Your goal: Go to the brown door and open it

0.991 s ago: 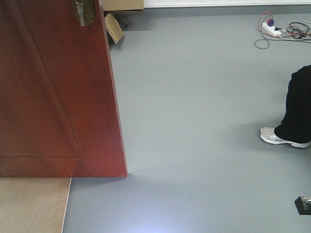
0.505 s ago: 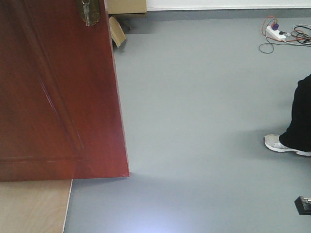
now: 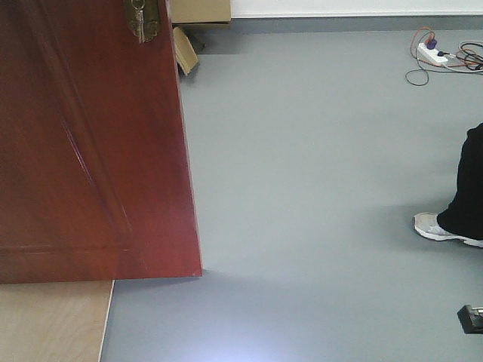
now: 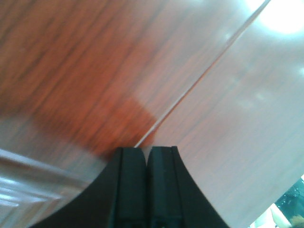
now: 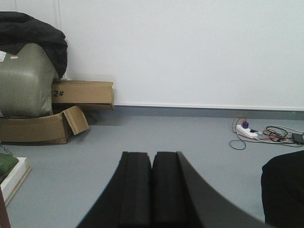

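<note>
Pressing close, the left end effector (image 4: 145, 154), fingers closed on nothing, faces the brown door (image 4: 118, 66) directly ahead; its long axis is vertical. The right end effector (image 5: 152, 159), also closed, faces open floor (image 5: 156, 137).

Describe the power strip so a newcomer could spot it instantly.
Start at the white wall with the grey skirting along the far edge of the grey floor. Near its right end the white power strip lies on the floor. Unlike the cardboard boxes on the left, it trails a tangle of cables.
</note>
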